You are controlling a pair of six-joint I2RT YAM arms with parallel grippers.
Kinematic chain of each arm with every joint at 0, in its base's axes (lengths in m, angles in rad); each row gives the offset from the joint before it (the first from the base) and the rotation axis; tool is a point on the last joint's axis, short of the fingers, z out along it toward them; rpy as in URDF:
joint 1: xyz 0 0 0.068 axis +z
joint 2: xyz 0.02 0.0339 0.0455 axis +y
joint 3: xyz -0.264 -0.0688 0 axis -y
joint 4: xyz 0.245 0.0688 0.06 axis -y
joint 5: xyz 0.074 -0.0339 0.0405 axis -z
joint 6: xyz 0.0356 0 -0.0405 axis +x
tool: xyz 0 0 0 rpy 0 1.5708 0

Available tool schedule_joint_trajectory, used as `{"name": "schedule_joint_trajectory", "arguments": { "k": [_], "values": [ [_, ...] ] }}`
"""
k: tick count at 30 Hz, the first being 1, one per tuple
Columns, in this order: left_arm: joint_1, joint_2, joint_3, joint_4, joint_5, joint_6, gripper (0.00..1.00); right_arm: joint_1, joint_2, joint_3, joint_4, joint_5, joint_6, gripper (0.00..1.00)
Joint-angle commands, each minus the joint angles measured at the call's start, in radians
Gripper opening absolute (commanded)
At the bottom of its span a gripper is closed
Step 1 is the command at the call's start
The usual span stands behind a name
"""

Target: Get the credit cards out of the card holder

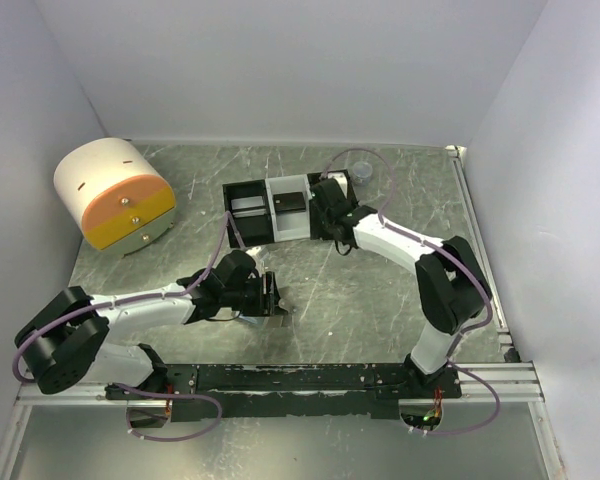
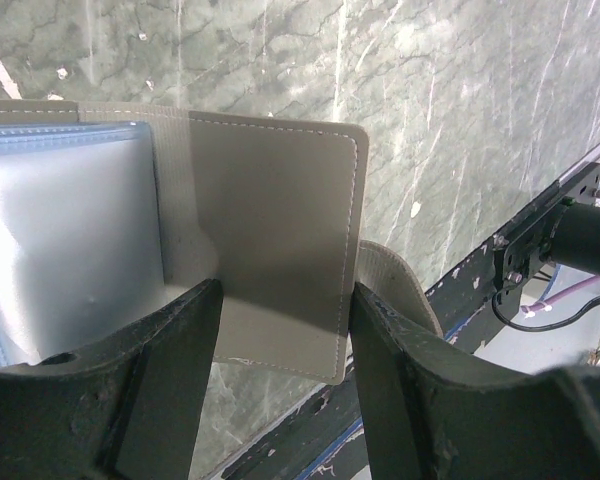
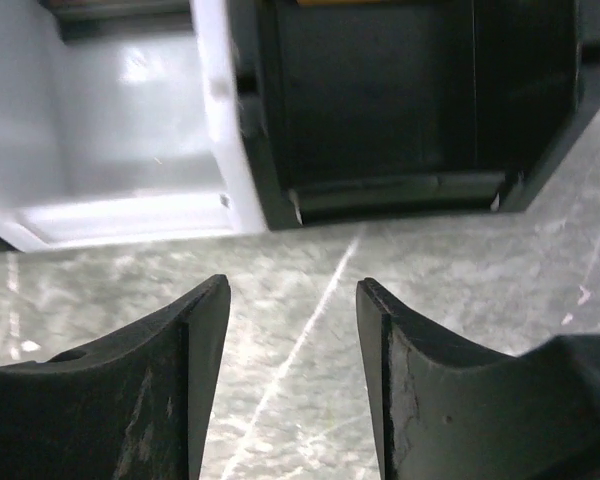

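Note:
The grey card holder (image 2: 280, 220) lies open on the table, with its pale blue lining (image 2: 60, 240) at the left and a grey strap (image 2: 400, 285) at the right. In the top view it is the small thing (image 1: 278, 300) at my left gripper (image 1: 270, 295). The left gripper (image 2: 285, 295) is open, with one finger on each side of the grey leaf. A pale card (image 1: 248, 207) and a dark card (image 1: 291, 200) lie in the black-and-white tray (image 1: 270, 232). My right gripper (image 1: 337, 240) (image 3: 292, 290) is open and empty over the table, just in front of the tray (image 3: 235, 150).
A white and orange round drawer unit (image 1: 115, 195) stands at the back left. A small clear cup (image 1: 363, 172) stands at the right end of the tray, by its back corner. The black mounting rail (image 1: 310, 378) runs along the near edge. Walls close in the table on three sides.

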Motion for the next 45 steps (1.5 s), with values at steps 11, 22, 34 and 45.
{"name": "schedule_joint_trajectory", "arguments": {
  "k": [11, 22, 34, 45],
  "values": [
    [-0.010, -0.033, 0.021, -0.050, -0.017, 0.018, 0.65, -0.006, 0.221, 0.269, -0.012, 0.027, -0.014, 0.58],
    [-0.011, -0.021, 0.027, -0.046, -0.011, 0.024, 0.65, -0.006, 0.186, 0.176, -0.011, 0.032, 0.006, 0.52],
    [-0.010, -0.003, 0.033, -0.023, 0.015, 0.026, 0.65, -0.006, 0.064, 0.075, -0.036, 0.047, 0.017, 0.51],
    [-0.014, 0.018, 0.025, 0.027, 0.047, 0.018, 0.65, -0.004, -0.177, -0.022, -0.035, -0.225, 0.070, 0.58]
  ]
}}
